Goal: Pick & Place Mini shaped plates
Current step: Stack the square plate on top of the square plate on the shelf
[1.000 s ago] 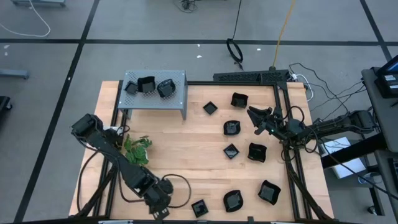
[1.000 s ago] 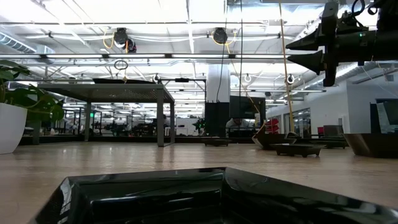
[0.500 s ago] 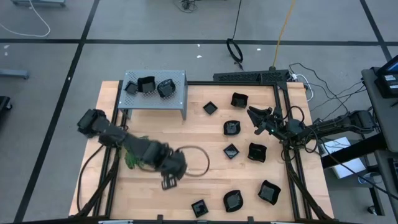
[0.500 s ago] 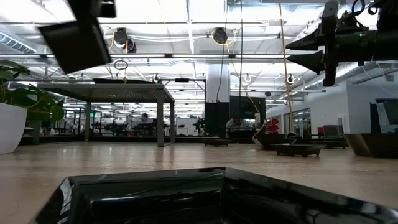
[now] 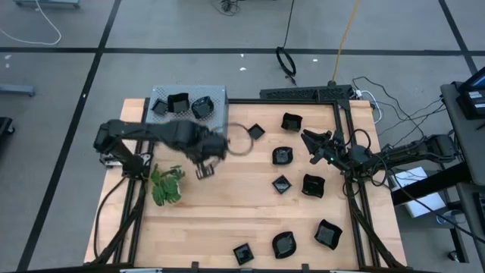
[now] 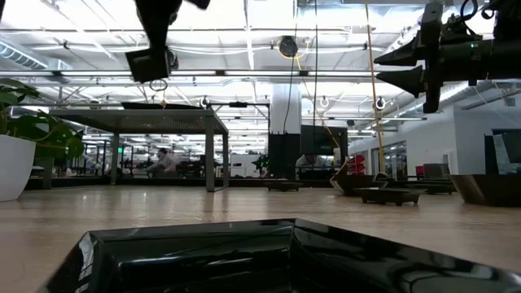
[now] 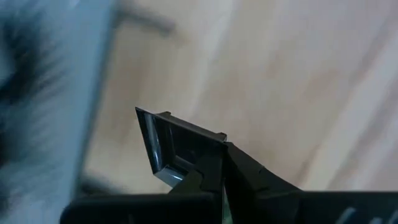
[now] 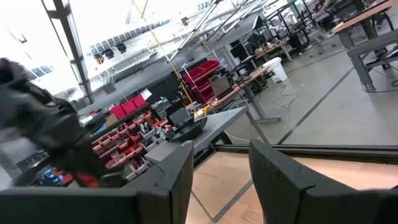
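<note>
While your left pincer (image 5: pixel 204 168) is hanging above the wooden surface (image 5: pixel 227 205), just in front of the grey perforated shelf (image 5: pixel 220 98), its fingers are pressing together on the rim of one small black plate (image 7: pixel 171 149), which is riding clear of the wood. In the low view that plate is showing high up beside the arm. Three more plates (image 5: pixel 179 105) are sitting on the shelf top. Your right pincer (image 5: pixel 309 139) is waiting over the surface's right half with its fingers (image 8: pixel 280 177) standing apart and gripping nothing. Other black plates (image 5: pixel 283 156) are lying scattered on the wood below and around it, with several near the front edge. You are also seeing the green plant (image 5: pixel 167 184) standing near the left arm.
</note>
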Robot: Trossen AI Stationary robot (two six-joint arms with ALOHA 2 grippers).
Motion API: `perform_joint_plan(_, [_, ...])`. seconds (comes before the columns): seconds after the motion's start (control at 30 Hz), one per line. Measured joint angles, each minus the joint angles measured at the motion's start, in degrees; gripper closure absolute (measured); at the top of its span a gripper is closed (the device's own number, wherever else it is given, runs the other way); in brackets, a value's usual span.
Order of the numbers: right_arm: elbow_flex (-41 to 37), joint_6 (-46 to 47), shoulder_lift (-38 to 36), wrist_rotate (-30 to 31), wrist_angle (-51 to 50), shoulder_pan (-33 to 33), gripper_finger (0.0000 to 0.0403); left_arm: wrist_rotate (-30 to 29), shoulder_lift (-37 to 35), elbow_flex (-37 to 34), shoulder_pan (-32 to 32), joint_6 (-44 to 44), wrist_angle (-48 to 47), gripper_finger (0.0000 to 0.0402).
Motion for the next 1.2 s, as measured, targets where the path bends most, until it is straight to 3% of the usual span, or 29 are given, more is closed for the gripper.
perform_joint_plan(0.53, [-0.01,0.0,0.09,0.0,-0.5,0.02,0.0259,-13.28,-15.88,0.06,23.83,5.23,0.32,0.0395])
perform_joint_plan(0.87, [0.0,0.0,0.09,0.0,-0.5,0.0,0.0259,-16.35,-17.0,-0.52,36.88,10.45,0.46,0.0397])
perform_joint_plan(1.2, [0.0,0.0,0.09,0.0,-0.5,0.0,0.0259,-19.98,-16.9,-10.42,41.36,2.96,0.48,0.0394])
